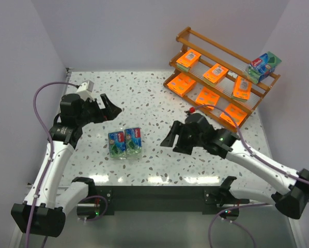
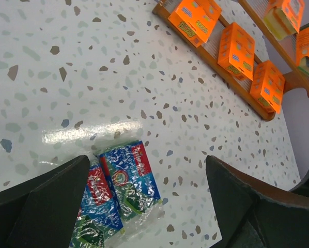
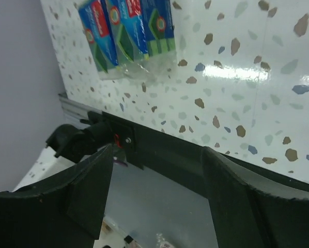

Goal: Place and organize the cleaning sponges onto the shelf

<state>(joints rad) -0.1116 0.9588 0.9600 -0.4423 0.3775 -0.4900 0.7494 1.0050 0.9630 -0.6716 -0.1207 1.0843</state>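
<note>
Two green-and-blue sponge packs (image 1: 124, 143) lie side by side and touching on the speckled worktop (image 1: 144, 93), between the arms and well apart from the shelf (image 1: 181, 39). We judge them light and soft. They are sponge under glossy wrap that crinkles and could slip between fingers. We would take one across its short width at the middle, squeezing the sponge body and not the loose clear flap at one end. Because the two touch, one finger would have to enter the seam between them or nudge the neighbour aside.

A third green-and-blue pack (image 1: 263, 66) sits at the right end of the shelf's top tier, and flat orange packs (image 1: 215, 73) are spread over the tiers.

Our left claw (image 1: 114, 112) hovers just beyond the pair's far-left corner. Its fingers are spread wide with nothing held, and its wrist view frames both packs between them. Our right claw (image 1: 168, 137), near the pair's right side, is likewise wide apart and empty.
</note>
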